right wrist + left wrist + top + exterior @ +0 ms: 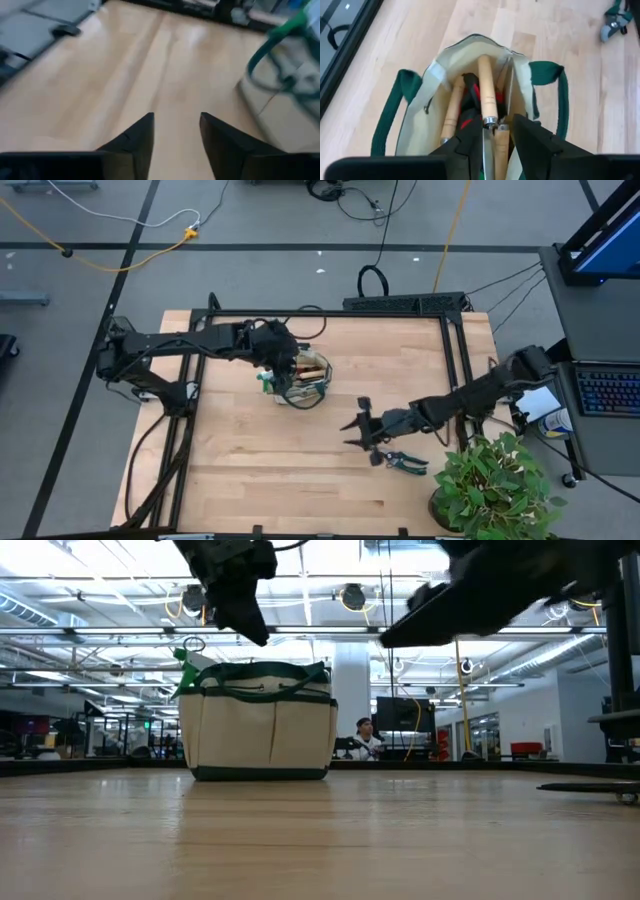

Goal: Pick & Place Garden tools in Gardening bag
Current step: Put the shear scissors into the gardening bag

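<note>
- The left end effector (288, 370) hangs right over the gardening bag (303, 378), which stands upright on the tabletop (250, 470) toward the far left-centre.
- In the left wrist view its fingers (532, 142) are apart, gripping nothing, just above the bag's open mouth (475, 80).
- Inside the bag stand wooden tool handles (487, 90), with a red item (470, 120) tucked among them.
- A green-and-white item (186, 665) sticks up at the bag's edge in the low view.
- The right end effector (358, 430) is above bare wood, well apart from the bag; its fingers (137, 137) are spread and empty.
- Pruning shears (405, 463) lie flat on the tabletop just beside the right end effector, near the potted plant (495, 485).
</note>
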